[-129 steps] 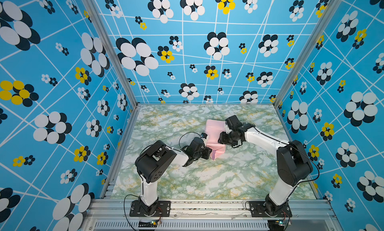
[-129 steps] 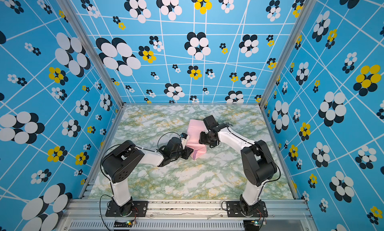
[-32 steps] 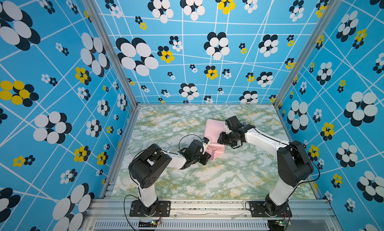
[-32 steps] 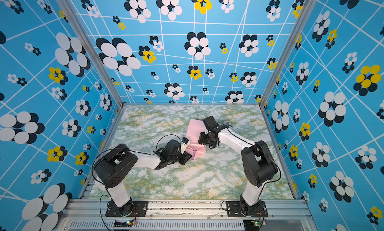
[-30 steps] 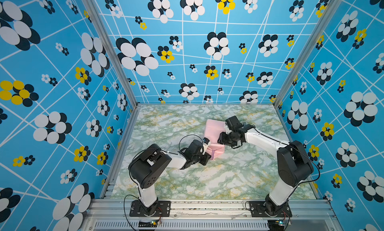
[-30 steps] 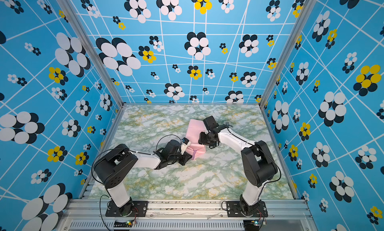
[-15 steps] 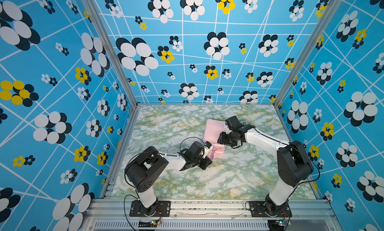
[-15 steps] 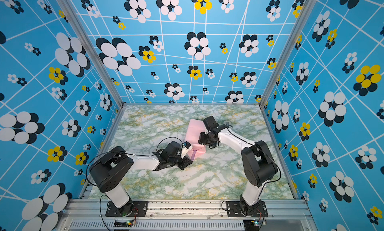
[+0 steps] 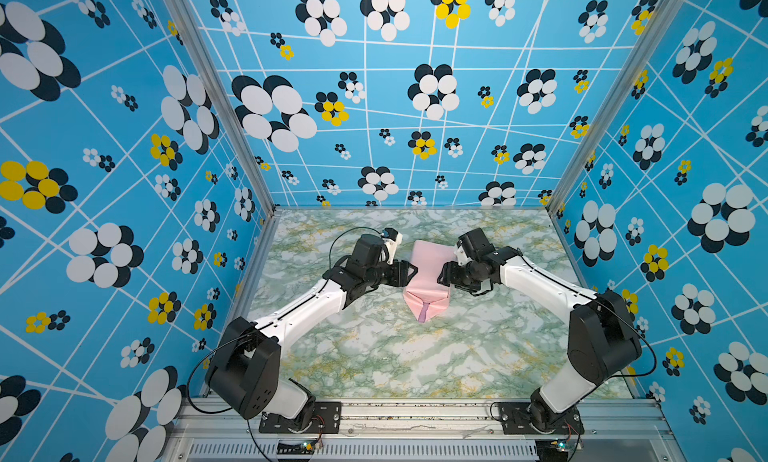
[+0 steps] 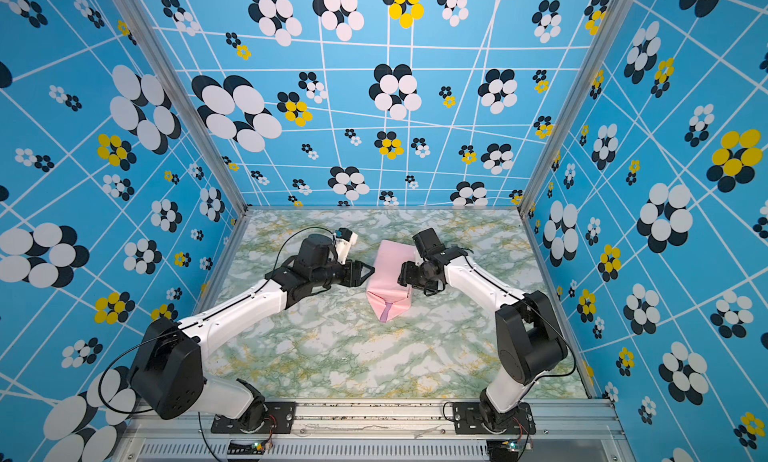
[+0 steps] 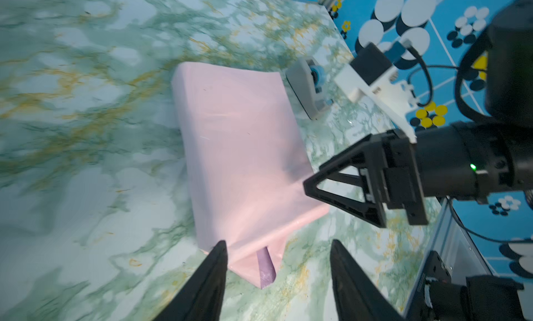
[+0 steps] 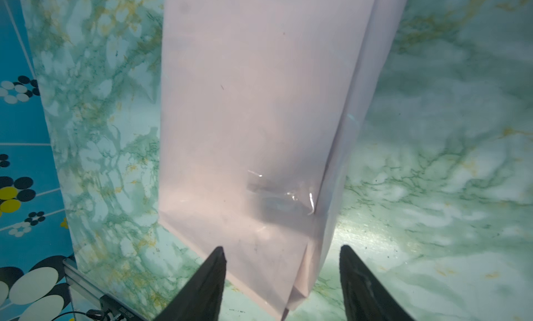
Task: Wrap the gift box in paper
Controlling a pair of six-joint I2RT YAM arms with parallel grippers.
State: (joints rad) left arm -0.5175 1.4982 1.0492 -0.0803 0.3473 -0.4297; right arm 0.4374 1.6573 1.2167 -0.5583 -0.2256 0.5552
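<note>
Left claw [image 9: 409,271] now seemingly beside paper [image 9: 428,269]

A flat table top with a green, white and yellow marble pattern [image 9: 374,356] is seen in both top views. A pale pink folded paper parcel [image 9: 428,273] is laid near its middle. A small grey tape holder [image 11: 305,88] is set just beside the parcel.

The paper [image 9: 428,273] (pink face out) lies folded, wrapped.
</note>
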